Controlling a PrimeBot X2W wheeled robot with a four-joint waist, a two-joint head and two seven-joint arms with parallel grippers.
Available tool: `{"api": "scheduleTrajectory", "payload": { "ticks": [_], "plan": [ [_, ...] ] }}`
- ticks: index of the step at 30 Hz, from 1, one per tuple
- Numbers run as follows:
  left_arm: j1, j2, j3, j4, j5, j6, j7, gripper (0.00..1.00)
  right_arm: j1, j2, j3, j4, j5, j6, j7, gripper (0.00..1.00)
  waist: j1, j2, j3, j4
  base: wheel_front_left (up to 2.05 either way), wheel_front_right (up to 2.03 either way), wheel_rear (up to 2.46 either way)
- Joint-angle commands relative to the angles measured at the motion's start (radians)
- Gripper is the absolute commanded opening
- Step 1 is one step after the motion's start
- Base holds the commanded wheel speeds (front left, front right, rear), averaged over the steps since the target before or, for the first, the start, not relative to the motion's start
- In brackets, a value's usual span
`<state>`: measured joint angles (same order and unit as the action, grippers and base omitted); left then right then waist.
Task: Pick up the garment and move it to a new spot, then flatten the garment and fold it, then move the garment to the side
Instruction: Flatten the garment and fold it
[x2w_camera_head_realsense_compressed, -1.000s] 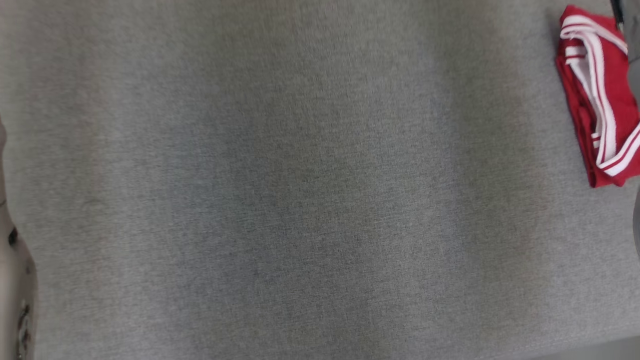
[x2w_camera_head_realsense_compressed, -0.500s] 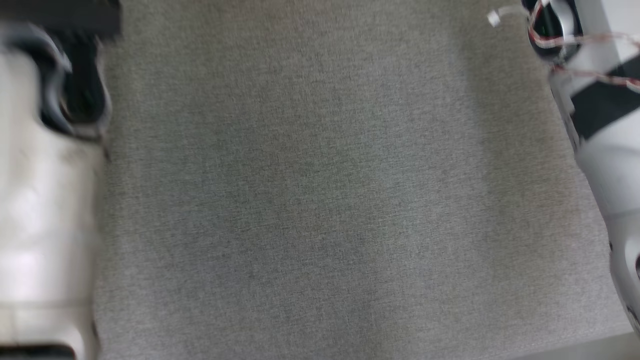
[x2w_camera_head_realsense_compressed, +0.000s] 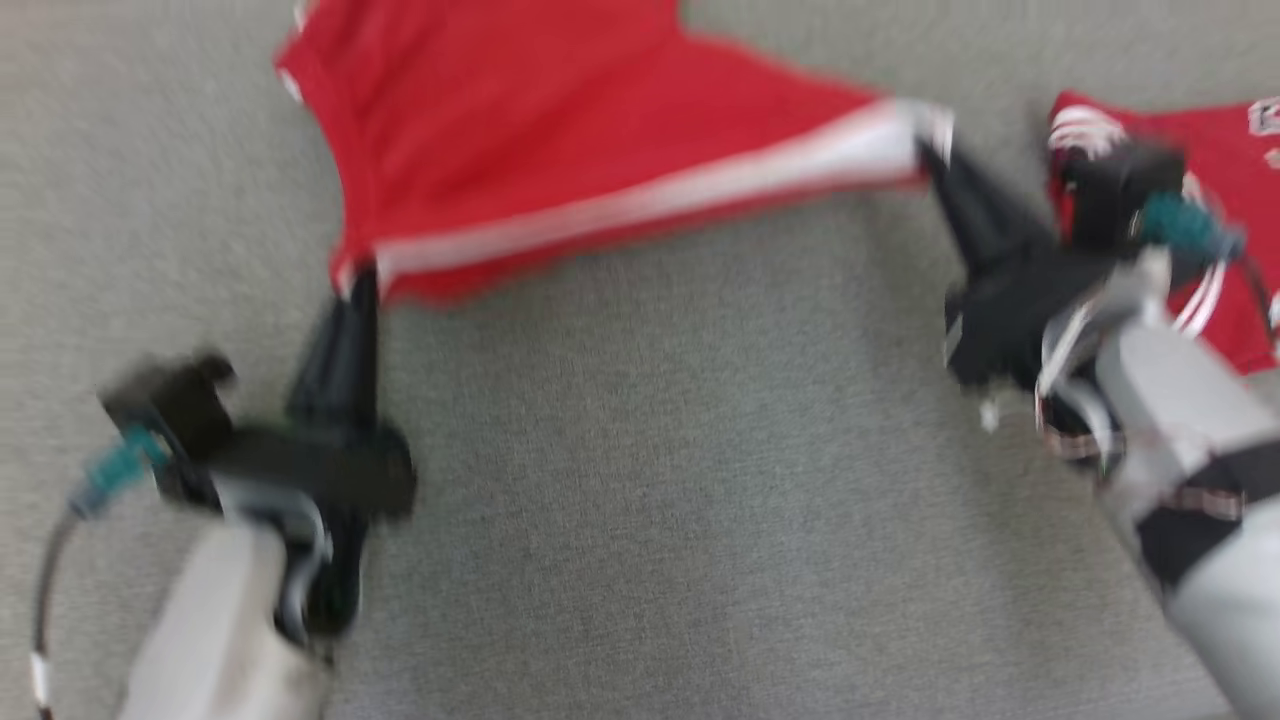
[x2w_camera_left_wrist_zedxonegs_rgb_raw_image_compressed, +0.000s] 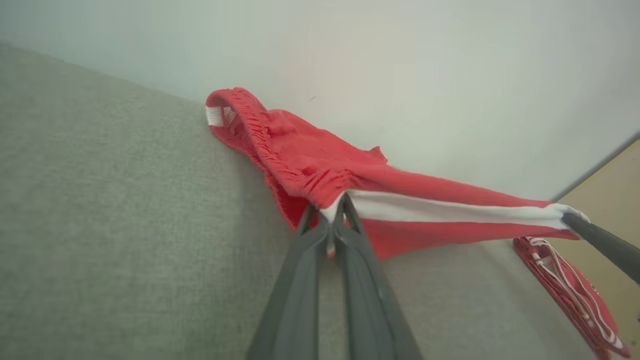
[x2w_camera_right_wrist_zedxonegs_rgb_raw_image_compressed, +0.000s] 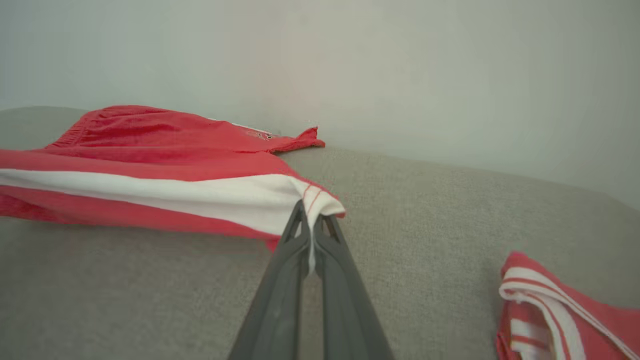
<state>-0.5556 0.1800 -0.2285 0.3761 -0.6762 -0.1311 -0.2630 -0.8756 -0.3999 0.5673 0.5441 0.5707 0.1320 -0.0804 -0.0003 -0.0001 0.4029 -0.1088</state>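
- Over the desk (x2w_camera_head_realsense_compressed: 640, 480), my left fingers clamp the shorts (x2w_camera_head_realsense_compressed: 560, 130) by the waistband and my right fingers by the leg hem.
- Just come into view, stretched taut between them; laying flat comes next.

The garment (x2w_camera_head_realsense_compressed: 560, 150) is soft, matt red cloth with a smooth white stripe and a puckered elastic waistband. The table (x2w_camera_head_realsense_compressed: 650, 480) has a grey woven cover, matt and slightly coarse. The left gripper (x2w_camera_left_wrist_zedxonegs_rgb_raw_image_compressed: 331, 215) and right gripper (x2w_camera_right_wrist_zedxonegs_rgb_raw_image_compressed: 311, 222) have smooth, dull, dark plastic-looking fingers. The other garment (x2w_camera_right_wrist_zedxonegs_rgb_raw_image_compressed: 565, 315) is red cloth with white bands. The wall (x2w_camera_left_wrist_zedxonegs_rgb_raw_image_compressed: 400, 60) looks smooth and matt.
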Motion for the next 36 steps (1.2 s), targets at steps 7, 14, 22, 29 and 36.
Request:
{"api": "scheduleTrajectory", "payload": {
  "ticks": [7,14,22,29,36],
  "plan": [
    [0.214,0.037,-0.085,0.062,0.014,0.002,0.014,0.00,0.309,-0.069,-0.040,-0.171,0.053,-0.003,0.227,0.00,0.0003,0.0001,-0.235,-0.011,0.00,0.00,0.00],
    [0.392,0.052,-0.125,0.032,-0.027,0.003,0.063,0.00,0.599,-0.064,-0.155,-0.363,0.057,-0.003,0.485,0.00,0.0003,0.0001,-0.338,-0.011,0.00,0.00,0.00],
    [0.550,0.085,-0.170,-0.062,-0.026,0.027,0.136,0.00,0.889,-0.054,-0.277,-0.580,0.018,-0.003,0.770,0.00,0.0003,0.0001,-0.388,0.002,0.00,0.00,0.00],
    [0.628,0.096,-0.198,-0.164,-0.044,0.051,0.199,0.00,0.983,-0.016,-0.394,-0.744,-0.056,-0.003,0.895,0.00,0.0003,0.0001,-0.393,0.016,0.00,0.00,0.00],
    [0.526,0.063,-0.193,-0.215,-0.063,0.052,0.228,0.00,0.817,-0.033,-0.381,-0.720,-0.115,-0.003,0.844,0.00,0.0003,0.0001,-0.360,0.060,0.00,0.00,0.00]
  ]
}}
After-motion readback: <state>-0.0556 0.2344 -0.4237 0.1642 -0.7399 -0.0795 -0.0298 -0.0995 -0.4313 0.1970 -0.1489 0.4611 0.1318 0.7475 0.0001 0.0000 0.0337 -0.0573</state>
